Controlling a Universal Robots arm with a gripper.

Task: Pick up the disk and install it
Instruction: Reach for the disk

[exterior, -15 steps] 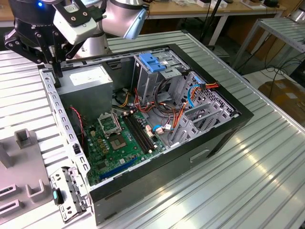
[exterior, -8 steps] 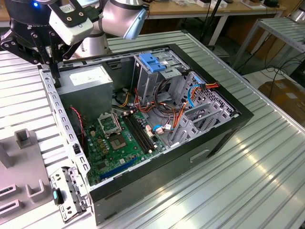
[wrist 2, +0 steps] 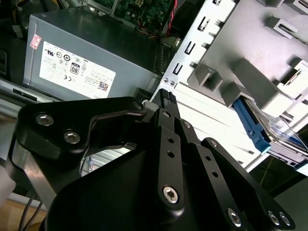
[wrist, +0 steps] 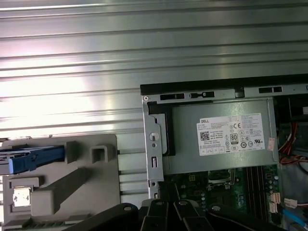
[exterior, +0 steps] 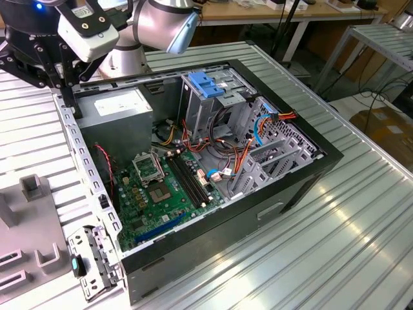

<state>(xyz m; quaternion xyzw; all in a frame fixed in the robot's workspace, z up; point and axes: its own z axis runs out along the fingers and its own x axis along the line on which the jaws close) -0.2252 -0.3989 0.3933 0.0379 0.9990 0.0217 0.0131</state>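
Nearest the wrist, we see the gripper (wrist 2: 161, 97) pressed together on nothing. It hangs over the corner of the open computer case (exterior: 293, 187), where the metal side wall meets the grey power supply (wrist: 219, 139). Just outside that wall, on the ribbed metal table (wrist: 144, 48), stands a grey fixture (wrist: 89, 168). The disk (wrist: 31, 160) rests in the fixture, outside the case and well apart from the gripper.

We judge the task barely begun: the disk is neither gripped nor lifted, so both the pick-up and the installing are left to do.

In both wrist views the disk's blue side rail runs parallel with the table's ribs. We take that as its long axis, with one short end towards the case wall. The other end is cut off, and we cannot tell whether the disk lies flat or stands on edge.

Farther in, past the motherboard (exterior: 155, 187), the tall metal cage (exterior: 205, 90) with the blue top stands inside the case
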